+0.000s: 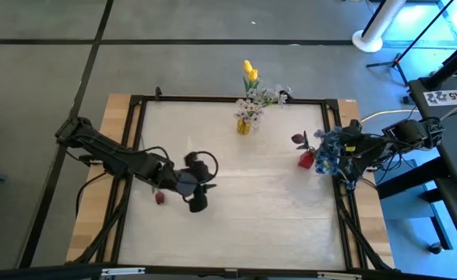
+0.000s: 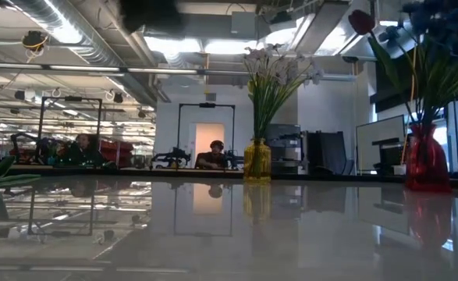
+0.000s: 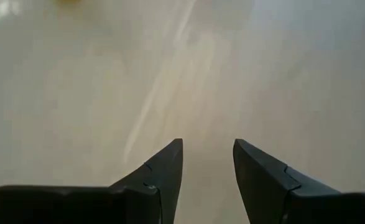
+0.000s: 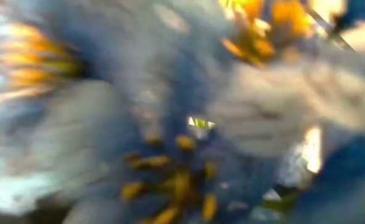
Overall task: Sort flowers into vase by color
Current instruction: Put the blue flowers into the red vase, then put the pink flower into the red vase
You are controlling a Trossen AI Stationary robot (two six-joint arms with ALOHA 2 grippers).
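Observation:
A yellow vase (image 1: pixel 244 125) (image 2: pixel 256 161) stands at the table's far edge and holds white sprigs (image 1: pixel 253 102) and yellow tulips (image 1: pixel 249 71). Near the right edge, a red vase (image 1: pixel 305 160) (image 2: pixel 425 162) holds a dark red tulip (image 1: pixel 298 139) and blue clusters (image 1: pixel 333 152). Another dark red tulip bud (image 1: pixel 159 197) lies flat on the table by the left arm. My left gripper (image 1: pixel 198 202) (image 3: pixel 207 152) is open above bare table, just right of that bud. My right gripper (image 1: pixel 345 151) is among the blue clusters, whose blossoms (image 4: pixel 170 143) fill its wrist view.
A black frame (image 1: pixel 228 99) borders the white tabletop (image 1: pixel 251 210), with wooden edges outside it. The table's middle and near part hold nothing but the lying bud. In the low view, a person (image 2: pixel 215 156) sits far behind the table.

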